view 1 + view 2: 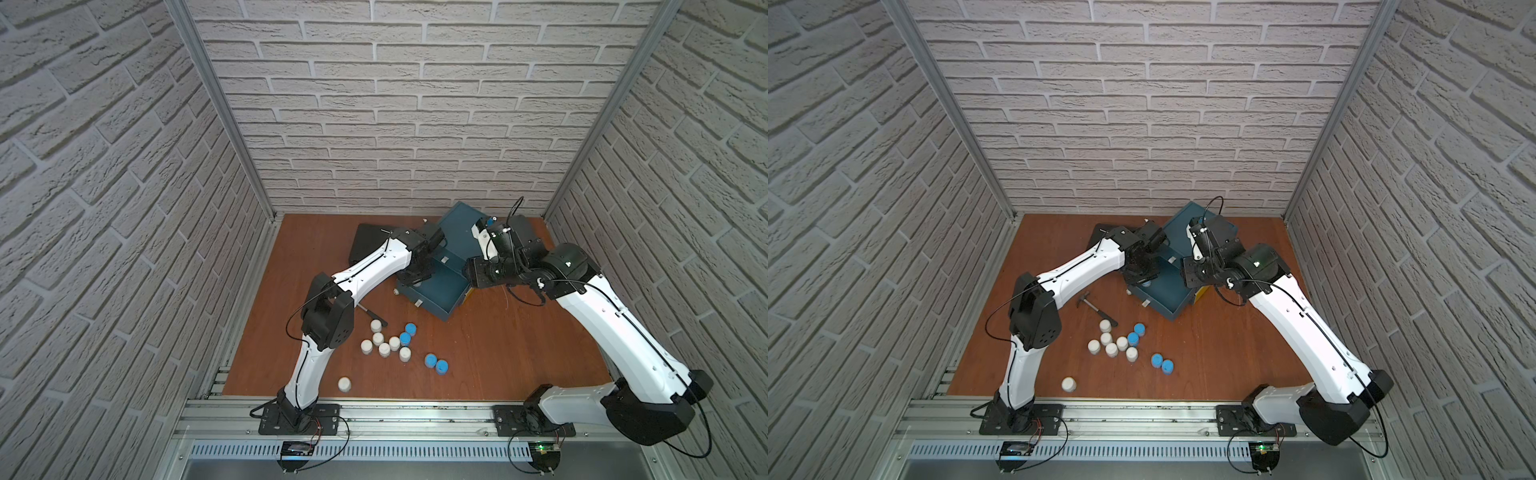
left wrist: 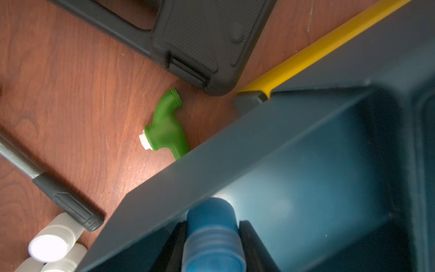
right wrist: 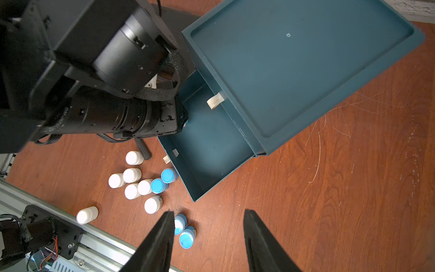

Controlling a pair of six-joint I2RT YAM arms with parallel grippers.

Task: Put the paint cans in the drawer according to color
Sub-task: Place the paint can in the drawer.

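Brick-walled cell, reddish wood tabletop (image 1: 498, 353). Progress looked early: the visible part of the open teal drawer (image 3: 211, 141) was bare, with no can resting in it that I could see. Left gripper (image 2: 213, 222) was clamped on a light blue paint can (image 2: 211, 245), just inside a drawer wall; the can's long axis ran along the fingers, pointing down into the drawer, lid end unclear. Right gripper (image 3: 208, 212) had jaws apart, empty, above the table. Left to sort: seven white cans (image 1: 384, 350) and four blue cans (image 1: 431, 360) on the table in front of the drawer, apparently upright, lids up. No magenta ones in view
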